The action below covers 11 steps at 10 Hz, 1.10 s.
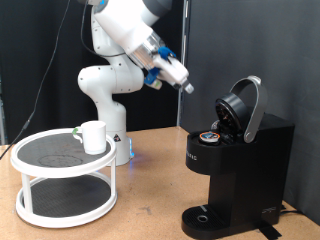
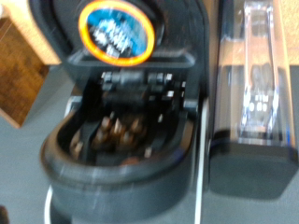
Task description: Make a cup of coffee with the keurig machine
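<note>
The black keurig machine (image 1: 235, 165) stands at the exterior view's right with its hinged lid (image 1: 243, 107) raised open. A coffee pod (image 1: 211, 136) sits in the brew chamber; in the wrist view it shows as an orange-rimmed, dark blue top (image 2: 115, 30) above the open lid's underside (image 2: 121, 140). The white cup (image 1: 94, 136) stands on the top tier of a white round rack, at the exterior view's left. My gripper (image 1: 186, 87) hangs in the air up and to the left of the open lid, touching nothing. No fingers show in the wrist view.
The white two-tier round rack (image 1: 66, 178) stands on the wooden table (image 1: 150, 205) at the left. The robot's white base (image 1: 105, 95) is behind it. The machine's clear water tank (image 2: 254, 75) shows in the wrist view. A black curtain hangs behind.
</note>
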Each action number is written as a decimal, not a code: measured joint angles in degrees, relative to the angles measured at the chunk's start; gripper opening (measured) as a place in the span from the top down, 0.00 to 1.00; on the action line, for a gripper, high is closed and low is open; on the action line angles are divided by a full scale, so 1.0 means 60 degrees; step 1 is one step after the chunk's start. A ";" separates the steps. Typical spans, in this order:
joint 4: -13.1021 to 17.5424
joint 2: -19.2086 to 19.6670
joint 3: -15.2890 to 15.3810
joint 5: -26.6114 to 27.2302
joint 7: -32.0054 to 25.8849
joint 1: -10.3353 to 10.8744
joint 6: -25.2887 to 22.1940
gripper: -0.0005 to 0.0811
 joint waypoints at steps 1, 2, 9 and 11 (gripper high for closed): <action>0.0086 -0.0251 -0.0031 0.0012 0.0169 -0.0003 -0.0063 0.09; 0.0217 -0.0457 -0.0039 0.0023 0.0361 -0.0002 -0.0139 0.09; 0.1061 -0.0677 0.0112 0.0953 0.1357 0.0132 -0.0005 0.09; 0.1269 -0.0367 0.0584 0.1358 0.1793 0.0290 0.0555 0.09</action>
